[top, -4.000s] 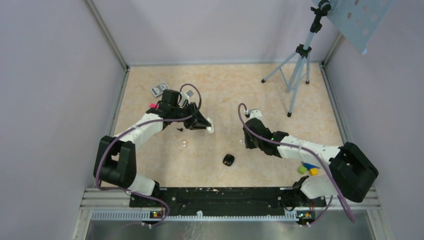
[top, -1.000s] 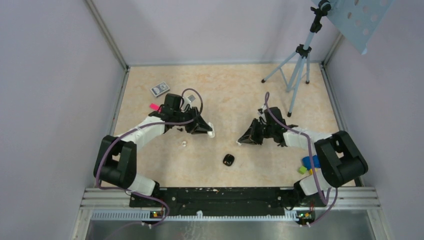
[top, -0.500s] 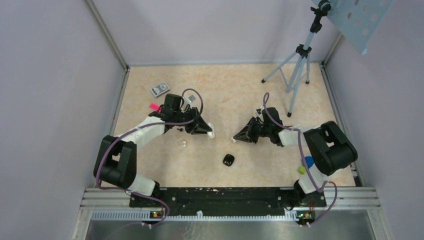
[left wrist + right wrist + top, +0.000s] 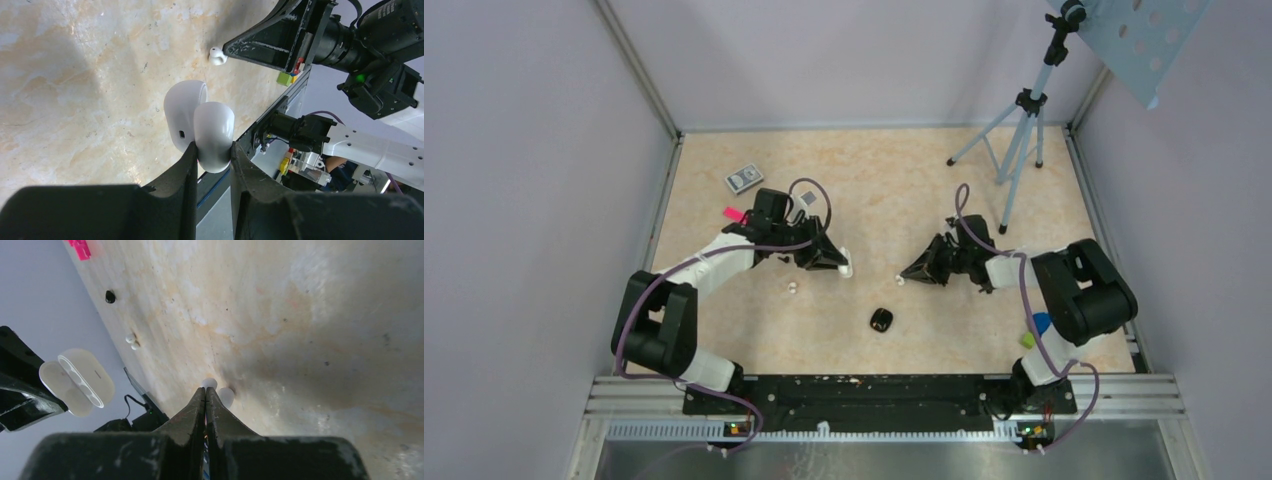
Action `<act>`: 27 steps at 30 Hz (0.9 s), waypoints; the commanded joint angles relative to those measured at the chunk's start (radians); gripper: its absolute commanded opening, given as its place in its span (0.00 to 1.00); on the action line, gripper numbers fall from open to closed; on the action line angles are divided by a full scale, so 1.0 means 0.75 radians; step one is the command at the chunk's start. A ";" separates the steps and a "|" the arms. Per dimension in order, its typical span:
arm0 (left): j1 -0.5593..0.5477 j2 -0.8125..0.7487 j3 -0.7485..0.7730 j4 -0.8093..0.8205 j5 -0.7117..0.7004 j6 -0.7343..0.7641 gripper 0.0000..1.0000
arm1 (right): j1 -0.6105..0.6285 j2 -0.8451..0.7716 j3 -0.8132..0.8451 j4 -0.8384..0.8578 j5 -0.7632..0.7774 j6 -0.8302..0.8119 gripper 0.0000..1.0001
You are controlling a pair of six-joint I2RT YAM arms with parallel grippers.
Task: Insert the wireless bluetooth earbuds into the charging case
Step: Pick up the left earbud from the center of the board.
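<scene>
My left gripper [image 4: 832, 262] is shut on the charging case [image 4: 846, 266], a white oval case with its lid open, and holds it well above the table. In the left wrist view the case [image 4: 200, 120] sits between my fingertips [image 4: 191, 150]. My right gripper [image 4: 908, 276] lies low over the table with its jaws shut. One white earbud [image 4: 900, 279] lies on the table right at its tip, also in the right wrist view [image 4: 226, 396] and the left wrist view [image 4: 216, 55]. The other earbud [image 4: 793, 288] lies on the table below my left arm.
A small black object [image 4: 881, 320] lies near the front middle. A pink piece [image 4: 732, 213] and a small printed box [image 4: 744, 179] lie at the back left. A tripod [image 4: 1014, 130] stands at the back right. Coloured blocks [image 4: 1029, 340] sit by the right arm's base.
The right arm has swung round and dropped low, jaws shut, tip pointing left at the earbud. In the last half second it drew back slightly right. The left arm has barely moved.
</scene>
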 commanded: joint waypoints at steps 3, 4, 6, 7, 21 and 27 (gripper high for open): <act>-0.017 -0.038 0.017 0.008 0.003 0.015 0.00 | -0.075 0.004 0.008 0.007 -0.012 -0.135 0.07; -0.021 -0.045 0.018 0.006 -0.002 0.013 0.00 | -0.079 0.005 0.025 -0.023 -0.015 -0.159 0.10; -0.026 -0.057 0.022 0.000 -0.010 0.014 0.00 | -0.081 0.002 0.044 -0.064 -0.011 -0.208 0.18; -0.028 -0.064 0.023 -0.004 -0.011 0.014 0.00 | -0.082 -0.003 0.044 -0.072 -0.009 -0.221 0.23; -0.037 -0.059 0.026 -0.015 -0.019 0.015 0.00 | -0.082 -0.010 0.028 -0.077 -0.020 -0.288 0.29; -0.042 -0.068 0.019 -0.015 -0.025 0.015 0.00 | -0.082 0.003 0.049 -0.129 0.048 -0.313 0.27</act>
